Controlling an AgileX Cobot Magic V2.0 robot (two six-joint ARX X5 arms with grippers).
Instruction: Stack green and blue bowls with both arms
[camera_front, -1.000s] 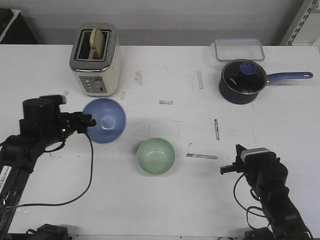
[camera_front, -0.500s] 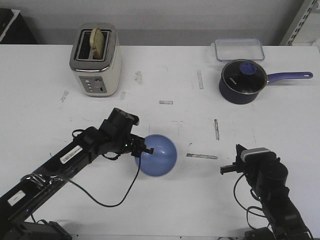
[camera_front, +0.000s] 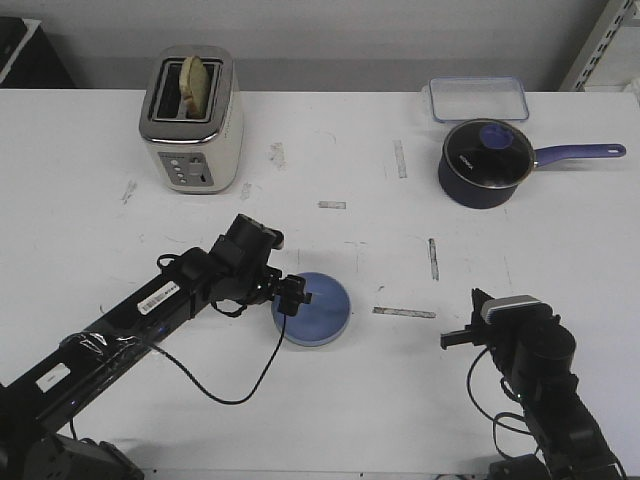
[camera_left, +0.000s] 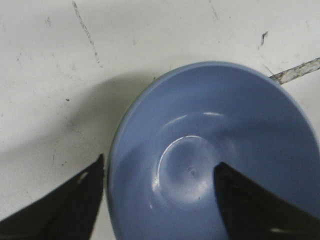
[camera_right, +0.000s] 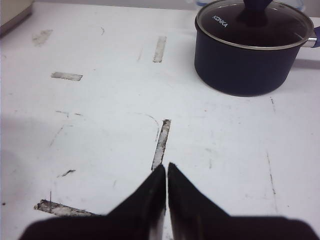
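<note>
Left wrist: smooth round blue bowl (camera_left: 210, 160)

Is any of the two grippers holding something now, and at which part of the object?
The left gripper has its jaws astride the rim of the blue bowl, one inside, one outside; whether they press it cannot be told. The right gripper is shut, holding nothing.

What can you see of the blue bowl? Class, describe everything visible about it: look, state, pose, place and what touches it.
The blue bowl is small, round and plain, a light periwinkle with a smooth, faintly glossy inside like plastic. It sits upright and empty near the middle of the white table. The left gripper straddles its near rim, one finger inside and one outside. A thin dark-green edge shows under its rim in the left wrist view, suggesting the green bowl beneath; otherwise that bowl is hidden.
</note>
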